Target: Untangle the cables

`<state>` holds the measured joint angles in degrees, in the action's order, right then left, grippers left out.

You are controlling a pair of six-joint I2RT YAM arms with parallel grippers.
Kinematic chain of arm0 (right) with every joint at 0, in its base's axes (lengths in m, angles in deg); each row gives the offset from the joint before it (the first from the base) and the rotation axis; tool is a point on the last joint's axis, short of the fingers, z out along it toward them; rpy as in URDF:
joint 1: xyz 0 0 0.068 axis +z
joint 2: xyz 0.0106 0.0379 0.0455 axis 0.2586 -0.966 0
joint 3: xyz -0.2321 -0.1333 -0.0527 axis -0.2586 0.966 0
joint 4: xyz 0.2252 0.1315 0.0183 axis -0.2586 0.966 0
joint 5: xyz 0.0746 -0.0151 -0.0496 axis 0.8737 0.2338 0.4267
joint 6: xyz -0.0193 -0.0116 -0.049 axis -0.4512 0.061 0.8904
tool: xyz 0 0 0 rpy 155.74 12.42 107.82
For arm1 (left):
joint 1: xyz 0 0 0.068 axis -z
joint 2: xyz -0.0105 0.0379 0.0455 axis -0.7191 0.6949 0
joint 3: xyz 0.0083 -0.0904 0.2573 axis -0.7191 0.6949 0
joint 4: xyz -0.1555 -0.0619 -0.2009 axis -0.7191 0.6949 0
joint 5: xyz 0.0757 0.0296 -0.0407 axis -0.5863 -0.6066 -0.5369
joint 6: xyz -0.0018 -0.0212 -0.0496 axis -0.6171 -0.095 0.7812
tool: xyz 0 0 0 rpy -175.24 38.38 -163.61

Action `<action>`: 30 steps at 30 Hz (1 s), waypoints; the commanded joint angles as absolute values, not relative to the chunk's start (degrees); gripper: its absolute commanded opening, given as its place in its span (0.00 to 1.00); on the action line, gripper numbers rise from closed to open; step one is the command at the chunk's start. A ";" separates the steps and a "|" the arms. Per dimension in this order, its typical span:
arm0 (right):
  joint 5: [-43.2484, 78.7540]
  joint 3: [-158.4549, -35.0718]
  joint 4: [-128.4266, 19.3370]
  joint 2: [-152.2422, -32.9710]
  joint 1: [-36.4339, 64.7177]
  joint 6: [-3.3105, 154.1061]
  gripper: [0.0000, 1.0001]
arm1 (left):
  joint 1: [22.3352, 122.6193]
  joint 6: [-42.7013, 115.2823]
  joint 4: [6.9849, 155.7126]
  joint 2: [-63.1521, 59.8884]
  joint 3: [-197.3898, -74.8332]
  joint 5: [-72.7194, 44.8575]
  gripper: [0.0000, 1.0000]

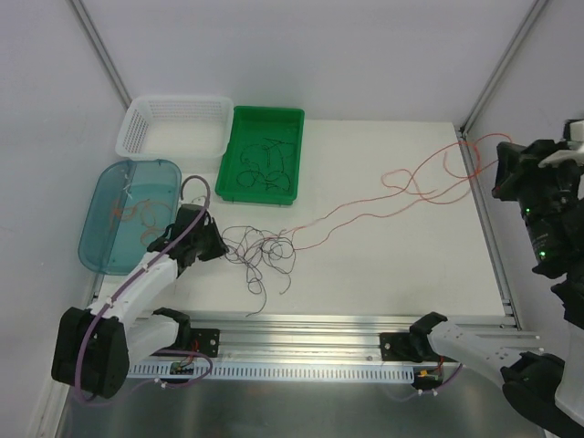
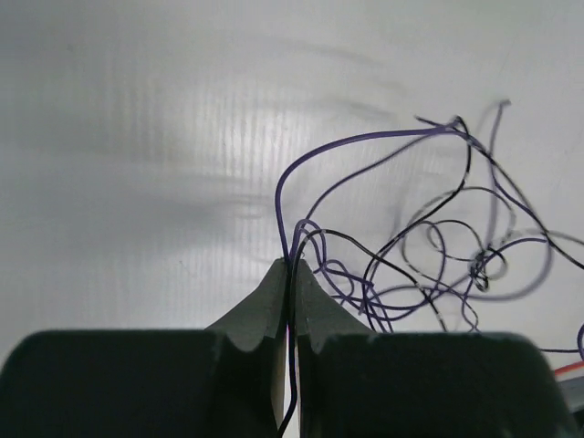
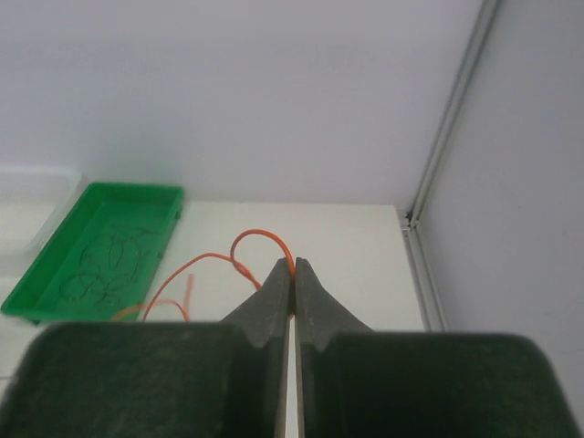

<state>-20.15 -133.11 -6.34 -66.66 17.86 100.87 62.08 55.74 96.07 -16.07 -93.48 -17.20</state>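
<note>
Now | left hand (image 2: 292, 266) clenched on hair-thin purple and black wires (image 2: 383, 135), tangle's (image 1: 265, 248) left edge | right hand (image 3: 293, 265) grasps hair-thin red-orange wire (image 3: 258, 233) (slack), running from tangle diagonally to it

left gripper (image 2: 292, 265) low, arm stretched forward, jaws pressed together, right gripper (image 3: 293, 263) raised high far right, jaws pressed together
</note>
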 commanded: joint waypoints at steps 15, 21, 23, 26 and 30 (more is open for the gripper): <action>7.61 -107.98 -6.54 -67.69 17.53 92.85 0.01 | 67.32 50.73 99.72 -19.46 -98.57 -11.39 0.20; 30.21 -100.06 -9.70 -69.53 18.06 92.05 0.01 | 73.57 50.37 95.67 -27.53 -99.89 -5.16 0.81; 34.96 -99.70 -10.23 -69.71 18.50 92.76 0.01 | 74.88 50.55 93.75 -29.57 -100.85 -3.48 0.94; 35.94 -99.00 -11.80 -69.36 19.03 92.23 0.01 | 76.73 50.64 90.15 -32.21 -102.26 0.39 0.99; 37.96 -96.81 -15.93 -69.18 19.20 89.42 0.01 | 81.11 49.76 85.32 -32.04 -104.28 2.86 0.99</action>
<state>31.87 -97.79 -10.08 -70.22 18.86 91.69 78.01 50.97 92.47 -32.09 -101.42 -1.46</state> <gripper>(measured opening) 0.020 0.991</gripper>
